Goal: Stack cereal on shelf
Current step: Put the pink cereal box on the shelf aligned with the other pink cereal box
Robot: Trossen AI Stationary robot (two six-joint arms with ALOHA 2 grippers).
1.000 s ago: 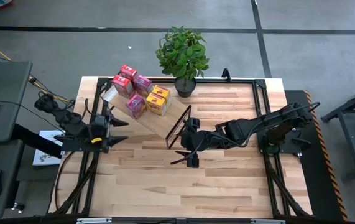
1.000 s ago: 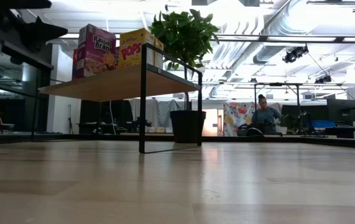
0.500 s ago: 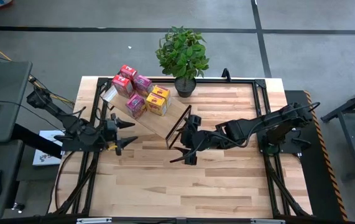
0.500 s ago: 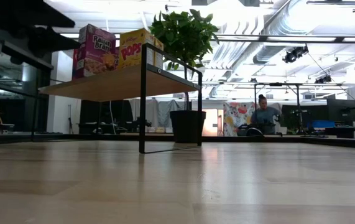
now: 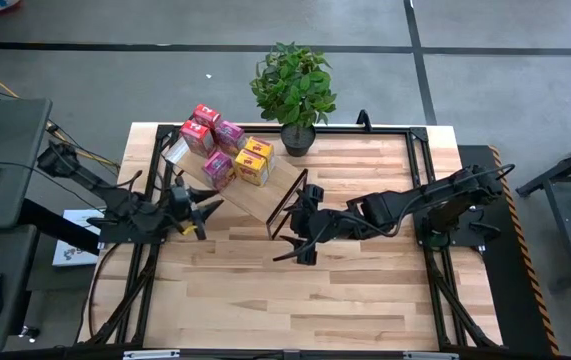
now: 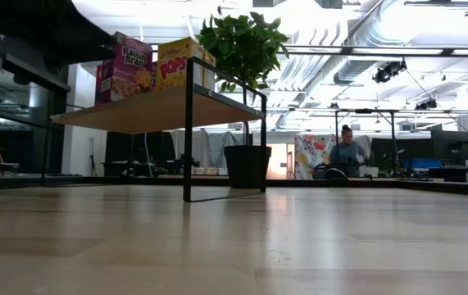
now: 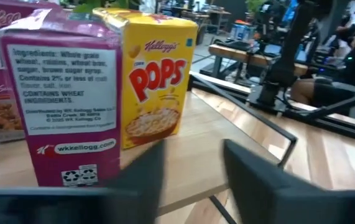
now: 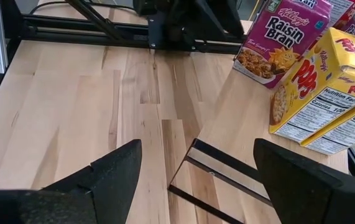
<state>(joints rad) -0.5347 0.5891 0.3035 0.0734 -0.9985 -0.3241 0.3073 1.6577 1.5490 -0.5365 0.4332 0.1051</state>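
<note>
Several small cereal boxes stand on their bases on the slanted light-wood shelf [image 5: 255, 195]: two red [image 5: 203, 126], two pink [image 5: 220, 170] and two yellow [image 5: 253, 160]. My left gripper [image 5: 207, 212] is partly open and closing, level with the shelf's left end. Its wrist view faces a pink box [image 7: 59, 106] and a yellow Pops box [image 7: 155, 81] just beyond the fingers [image 7: 193, 180]. My right gripper [image 5: 295, 250] is open over the table near the shelf's right end; its wrist view [image 8: 196, 168] shows the Raisin Bran box [image 8: 283, 37] and yellow boxes [image 8: 326, 93].
A potted plant [image 5: 293, 90] stands at the table's far edge behind the shelf. Black rails [image 5: 420, 150] frame the tabletop. The shelf's black wire frame [image 6: 188, 131] stands on the table. Bare wood spreads across the near half [image 5: 295, 300]. A person [image 6: 348, 152] sits far back in the room.
My left gripper has moved toward the table's right, closing in on the shelf's left end and the boxes; in the low view its dark arm now fills the upper left corner. The boxes and shelf have stayed put.
</note>
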